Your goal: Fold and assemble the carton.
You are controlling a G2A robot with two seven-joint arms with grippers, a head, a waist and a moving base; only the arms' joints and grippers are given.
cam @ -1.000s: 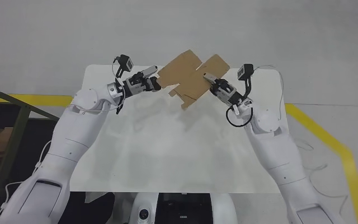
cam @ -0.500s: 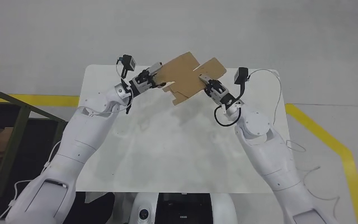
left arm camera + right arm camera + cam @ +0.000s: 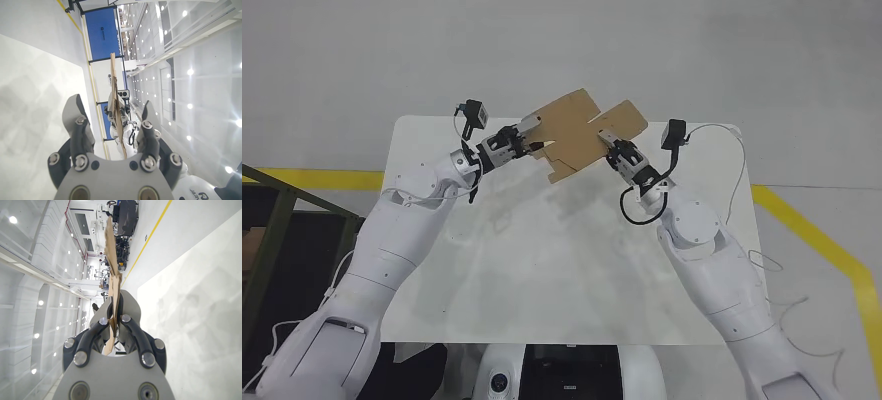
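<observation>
The carton is a flat brown cardboard sheet with several flaps, not folded yet. It is in the air, between the two pairs of jaws, above the far part of the white bench, and it does not touch the bench.

The right jaws are clenched on the carton. In the right wrist view the cardboard is seen from its thin edge. It passes between the two fingers, which press on it from both sides, and it goes on far beyond the fingertips. One short end of the sheet also comes back toward the base of the jaws.

The left jaws are released and spread wide. In the left wrist view the carton stands edge-on in the middle of the gap, apart from both fingers. Its near corner comes down close to the base of the jaws. In the top view these jaws are at the carton's side opposite to the right jaws, just at its border.

Beyond the left jaws, behind the cardboard edge, the other arm's wrist is visible. Under both pairs of jaws is the bare bench surface. A black cable makes a loop near the right wrist. On the floor past the bench there is a yellow line, and a dark metal frame stands at the left arm's side. Blue panels stand far behind the left jaws. Nothing is between the carton and either pair of jaws.
</observation>
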